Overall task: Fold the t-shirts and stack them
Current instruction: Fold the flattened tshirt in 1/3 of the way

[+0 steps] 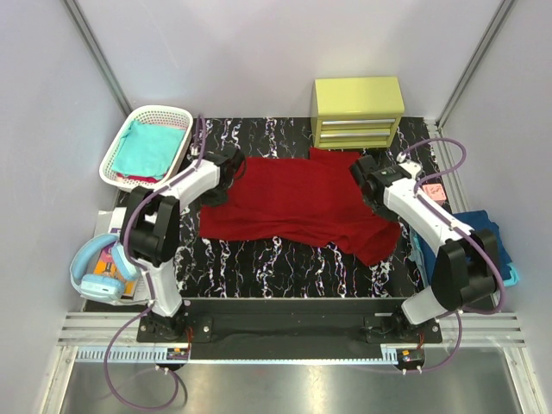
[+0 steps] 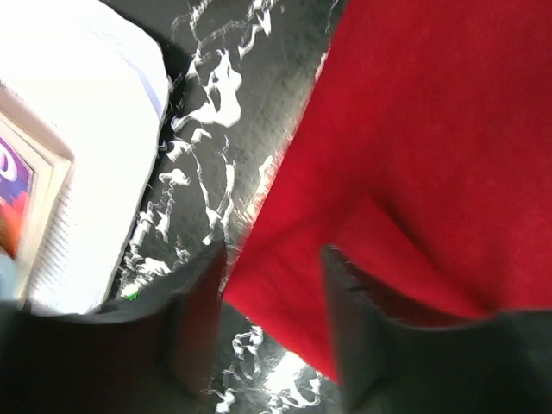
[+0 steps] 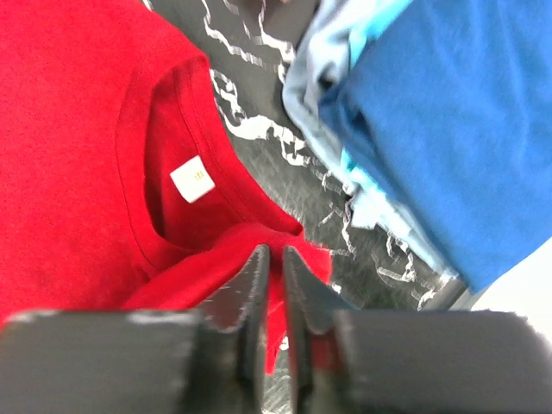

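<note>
The dark red t-shirt (image 1: 302, 203) lies spread across the middle of the black marbled table (image 1: 285, 267). My left gripper (image 1: 231, 166) hovers at its far left edge; in the left wrist view the left gripper (image 2: 272, 289) is open, with the red cloth (image 2: 431, 129) lying under the gap. My right gripper (image 1: 364, 177) is at the shirt's right side. In the right wrist view the right gripper (image 3: 276, 267) pinches a fold of red cloth (image 3: 78, 129) beside the collar and its white tag (image 3: 191, 180), with only a thin slit between the jaws.
A teal t-shirt (image 1: 147, 147) fills the white lattice basket (image 1: 159, 112) at back left. Folded blue shirts (image 1: 483, 233) (image 3: 457, 112) sit at the right edge, next to a pink block (image 1: 434, 190). A yellow drawer cabinet (image 1: 358, 110) stands behind. Blue headphones (image 1: 97, 274) lie at the left.
</note>
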Motion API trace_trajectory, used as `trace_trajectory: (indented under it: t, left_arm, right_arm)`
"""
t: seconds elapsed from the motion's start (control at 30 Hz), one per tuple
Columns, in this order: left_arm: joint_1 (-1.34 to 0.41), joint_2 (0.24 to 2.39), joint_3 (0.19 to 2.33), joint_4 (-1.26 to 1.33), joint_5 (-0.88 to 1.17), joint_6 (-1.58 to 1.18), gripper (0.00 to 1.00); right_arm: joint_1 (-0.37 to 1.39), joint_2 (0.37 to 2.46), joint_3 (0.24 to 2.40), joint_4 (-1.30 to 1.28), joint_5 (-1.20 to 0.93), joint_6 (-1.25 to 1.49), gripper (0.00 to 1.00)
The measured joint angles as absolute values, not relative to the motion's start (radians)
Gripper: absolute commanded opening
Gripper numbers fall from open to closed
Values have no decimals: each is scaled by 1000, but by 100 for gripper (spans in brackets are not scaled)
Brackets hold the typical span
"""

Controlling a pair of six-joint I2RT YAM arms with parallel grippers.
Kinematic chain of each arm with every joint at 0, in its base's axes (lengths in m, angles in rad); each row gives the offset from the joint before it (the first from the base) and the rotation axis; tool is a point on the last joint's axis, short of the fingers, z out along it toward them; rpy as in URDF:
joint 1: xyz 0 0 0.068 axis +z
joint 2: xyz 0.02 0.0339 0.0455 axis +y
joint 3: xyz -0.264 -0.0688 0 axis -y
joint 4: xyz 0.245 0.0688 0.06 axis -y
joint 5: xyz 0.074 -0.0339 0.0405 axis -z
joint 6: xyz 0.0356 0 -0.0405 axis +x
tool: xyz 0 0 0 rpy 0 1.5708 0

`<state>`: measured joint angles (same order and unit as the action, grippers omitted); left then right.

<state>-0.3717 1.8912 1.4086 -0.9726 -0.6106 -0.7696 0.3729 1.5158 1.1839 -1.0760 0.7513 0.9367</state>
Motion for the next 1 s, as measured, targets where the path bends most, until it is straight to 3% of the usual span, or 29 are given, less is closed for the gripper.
trace_trajectory:
  t: [0.03,0.07,0.3,0.7,1.0]
  left_arm:
    - [-370,1888,1410,-969,-616,-765,95]
    - [-369,1882,1410,-968,-619,-762,99]
    - [-388,1684,1359,-932,-631,-748,99]
    - [-597,1474,1099,-927,-593,-786,93]
    - [-621,1459,1032,-938,-575,-818,97]
  right_arm:
    - [372,1515,1190,-1073,759,923,32]
    - [372,1512,1193,-1065,770,909,35]
    - [375,1396,1204,-1020,793,798,54]
    - [658,1280,1113,-1077,719,905,51]
    - [687,1278,1097,-1109,696,960,51]
